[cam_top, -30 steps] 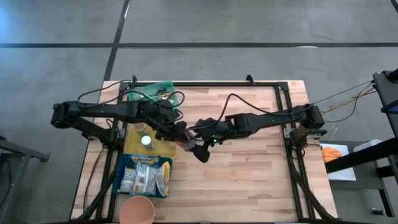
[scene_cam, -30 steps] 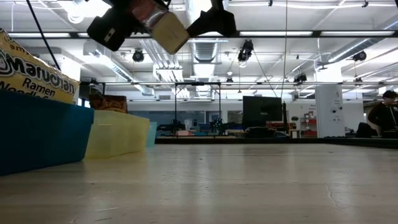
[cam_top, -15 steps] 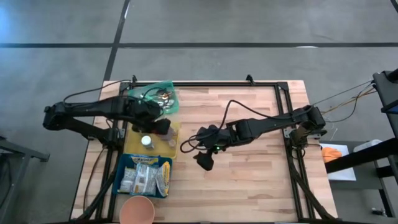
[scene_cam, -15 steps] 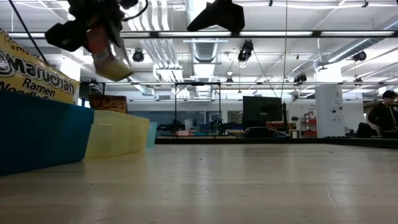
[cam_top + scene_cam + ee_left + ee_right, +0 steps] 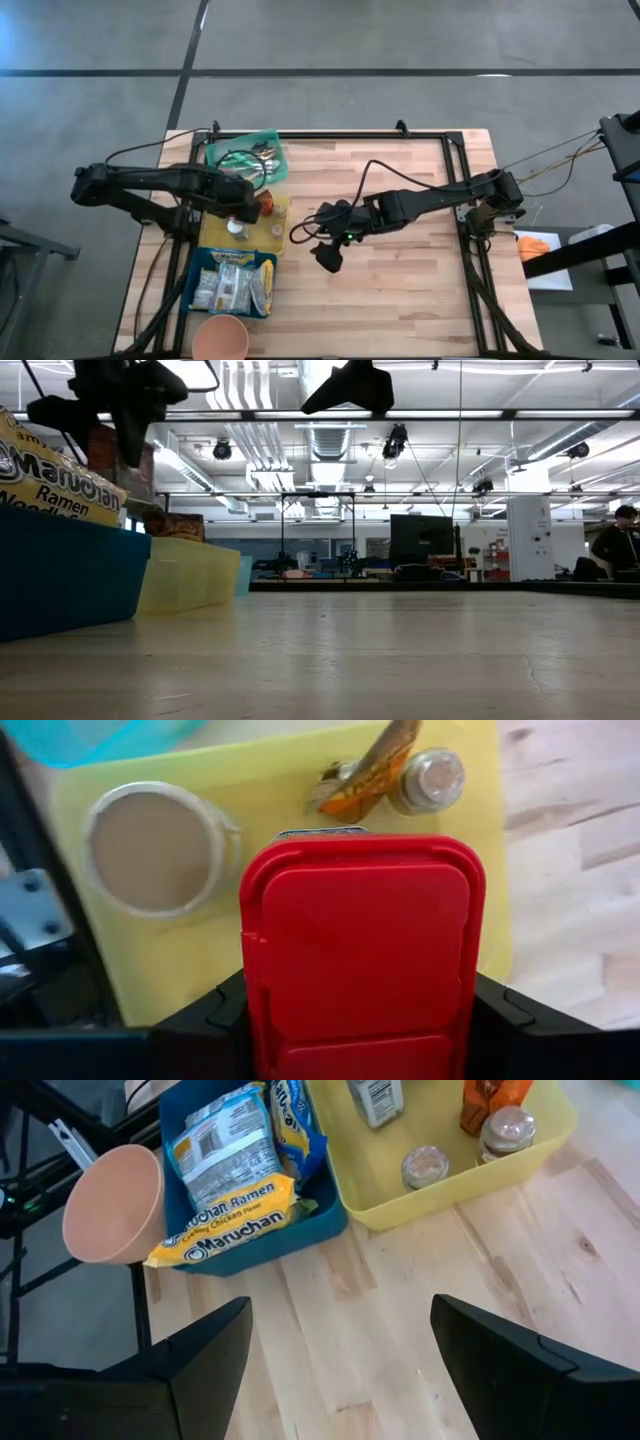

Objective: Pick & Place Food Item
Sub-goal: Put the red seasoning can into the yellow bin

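Left gripper [image 5: 360, 1020]: points steeply down over the yellow bin [image 5: 212, 232], fingers clamped on the red-lidded container [image 5: 362, 945].
Right gripper [image 5: 340, 1340]: above bare surface [image 5: 400, 290], fingers apart, empty.
Left wrist only: lid face, jars beneath.
Low only: container hangs above the bins.

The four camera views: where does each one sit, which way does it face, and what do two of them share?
High view: overhead, looking straight down; both dark arms, left claw above the yellow plastic bin.
Low view: table height, facing the room; arms enter from above.
Left wrist view: looks down past the held red-lidded container.
Right wrist view: open right claw over the wooden table.
Both wrist views share the yellow bin.
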Tool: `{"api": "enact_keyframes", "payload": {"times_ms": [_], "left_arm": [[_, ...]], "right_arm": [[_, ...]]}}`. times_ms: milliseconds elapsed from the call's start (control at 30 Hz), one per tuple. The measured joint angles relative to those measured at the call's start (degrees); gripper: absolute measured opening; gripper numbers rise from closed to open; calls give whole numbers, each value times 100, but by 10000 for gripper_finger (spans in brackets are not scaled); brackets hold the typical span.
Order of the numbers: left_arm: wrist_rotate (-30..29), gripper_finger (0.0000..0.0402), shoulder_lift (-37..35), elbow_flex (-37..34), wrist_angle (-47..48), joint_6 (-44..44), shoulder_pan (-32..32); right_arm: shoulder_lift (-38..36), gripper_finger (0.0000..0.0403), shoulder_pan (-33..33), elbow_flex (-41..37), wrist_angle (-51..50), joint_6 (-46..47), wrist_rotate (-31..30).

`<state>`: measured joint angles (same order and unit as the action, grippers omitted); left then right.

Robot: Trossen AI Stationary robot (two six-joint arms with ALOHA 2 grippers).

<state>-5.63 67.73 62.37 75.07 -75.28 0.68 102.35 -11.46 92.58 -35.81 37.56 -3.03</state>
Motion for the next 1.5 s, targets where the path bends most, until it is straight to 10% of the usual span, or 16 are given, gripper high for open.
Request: {"api": "enact_keyframes", "payload": {"times_ms": [933,1500], "left_arm": [[244,209,-1202,-38,1500,-1533,1077],[70,209,-1215,-1289,877,-2944,1749]], "right_arm": [[0,302,-4,-64,-136,-48,-9],[0,302,-4,-74,-133,-66,-7]]}}
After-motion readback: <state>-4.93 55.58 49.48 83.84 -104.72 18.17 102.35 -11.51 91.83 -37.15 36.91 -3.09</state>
